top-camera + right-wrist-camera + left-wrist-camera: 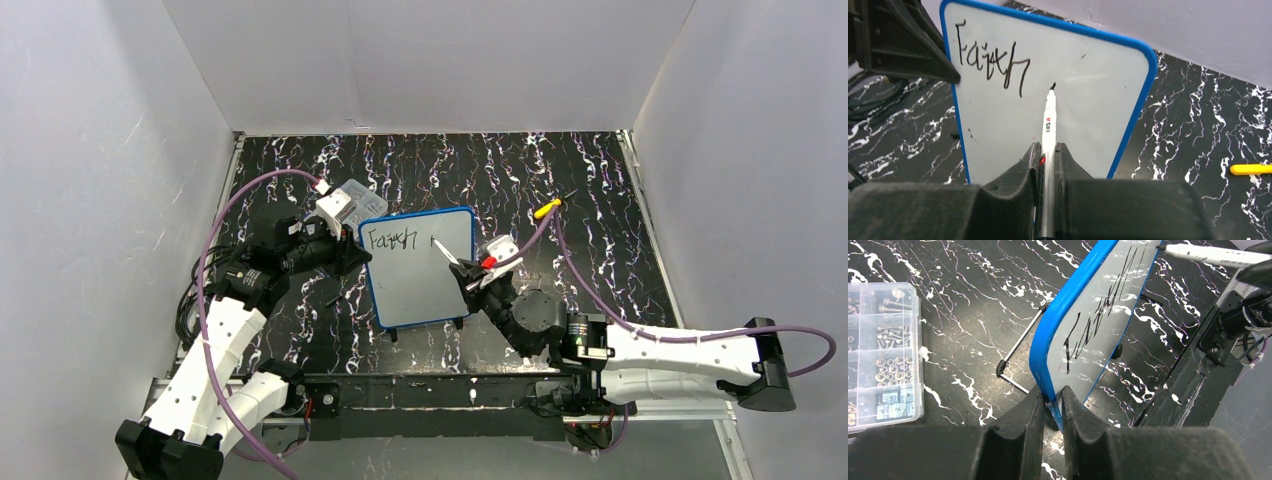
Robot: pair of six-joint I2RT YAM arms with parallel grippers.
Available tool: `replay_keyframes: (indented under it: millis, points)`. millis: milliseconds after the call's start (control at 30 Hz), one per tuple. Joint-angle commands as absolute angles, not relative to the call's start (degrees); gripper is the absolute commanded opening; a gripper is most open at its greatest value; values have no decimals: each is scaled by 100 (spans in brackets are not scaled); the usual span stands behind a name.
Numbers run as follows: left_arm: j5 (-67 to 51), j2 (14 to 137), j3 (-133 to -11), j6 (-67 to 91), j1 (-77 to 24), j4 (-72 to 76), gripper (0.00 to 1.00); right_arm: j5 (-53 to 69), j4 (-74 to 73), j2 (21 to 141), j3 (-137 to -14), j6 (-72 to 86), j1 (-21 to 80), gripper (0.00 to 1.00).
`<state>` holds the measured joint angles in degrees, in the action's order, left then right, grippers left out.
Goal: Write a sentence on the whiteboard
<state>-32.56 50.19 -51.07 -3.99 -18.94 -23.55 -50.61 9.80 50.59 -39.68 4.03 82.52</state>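
Observation:
The whiteboard [420,265], white with a blue frame, stands tilted near the table's middle. My left gripper [1053,401] is shut on its blue left edge [1048,350]. One black word of the sentence [990,62], "Faith", runs along the board's top [390,240]. My right gripper [1048,150] is shut on a white marker [1049,120]. The marker's black tip [1053,86] rests at the board's surface just right of the word, beside a small dark mark [433,242]. From the left wrist view the marker [1213,255] reaches in at the upper right.
A clear compartment box [880,355] of screws and nuts lies left of the board, behind my left gripper [345,205]. A yellow-handled tool [548,208] lies at the back right. The board's wire foot [1015,357] rests on the black marbled table [560,170].

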Motion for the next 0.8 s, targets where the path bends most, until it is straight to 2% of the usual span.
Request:
replay_keyframes:
  millis: [0, 433, 633, 767]
  points:
    - [-3234, 5093, -4957, -519, -1960, -2681, 0, -5131, 1849, 5010, -4033, 26, 8235, 1]
    - [-3281, 5125, -4966, -519, -1968, -2681, 0, -5695, 2143, 5458, -4201, -481, 8226, 1]
    - [-3277, 5098, -4957, -521, -1960, -2682, 0, -5203, 2197, 5070, -3995, -407, 8227, 1]
    - [-3269, 5091, -4957, -518, -1964, -2681, 0, -5359, 1966, 4973, -3938, -301, 8227, 1]
